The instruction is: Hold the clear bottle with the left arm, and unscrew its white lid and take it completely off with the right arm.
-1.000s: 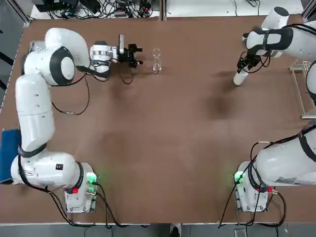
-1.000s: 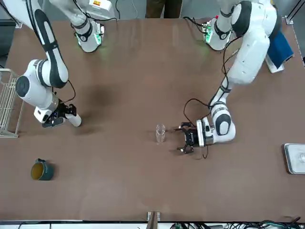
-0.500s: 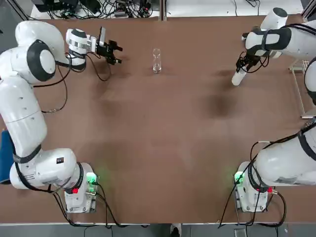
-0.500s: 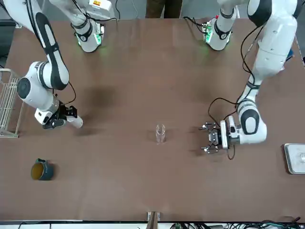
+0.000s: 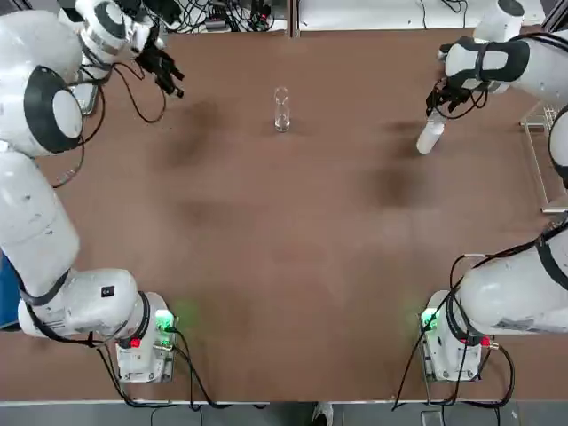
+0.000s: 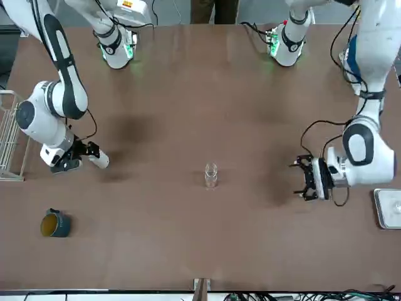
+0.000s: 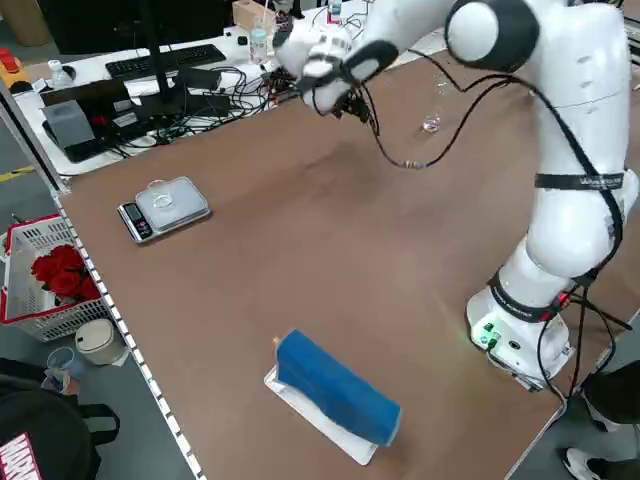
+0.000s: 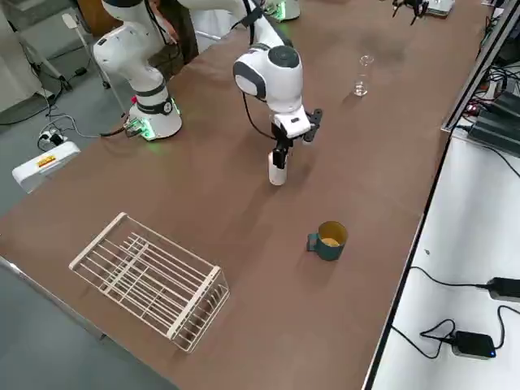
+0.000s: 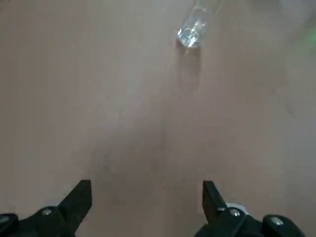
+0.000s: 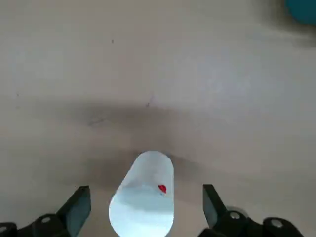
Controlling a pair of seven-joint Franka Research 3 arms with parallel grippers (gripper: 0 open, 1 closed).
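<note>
Swinging well away from the clear bottle [image 5: 281, 110], left upright mid-table, the left gripper [image 5: 165, 73] spreads wide and empty, while the right gripper [image 5: 441, 100] stands open around the white lid [image 5: 429, 136] on the table, so both arms should just retreat.

One clear bottle [image 5: 281, 109]; one white lid [image 5: 429, 138]; one green mug [image 6: 55, 224]; one wire rack [image 8: 149, 277]

- A brown table [image 5: 293, 266] fills the views.
- Beyond its far edge, a white bench [image 7: 120, 90] carries a keyboard [image 7: 165, 62] and tangled cables [image 5: 222, 13].
- A white basket [image 7: 45, 285] with red items stands beside the table on the grey floor [image 8: 49, 106].
- A power adapter [image 8: 469, 343] lies on a white surface.
</note>
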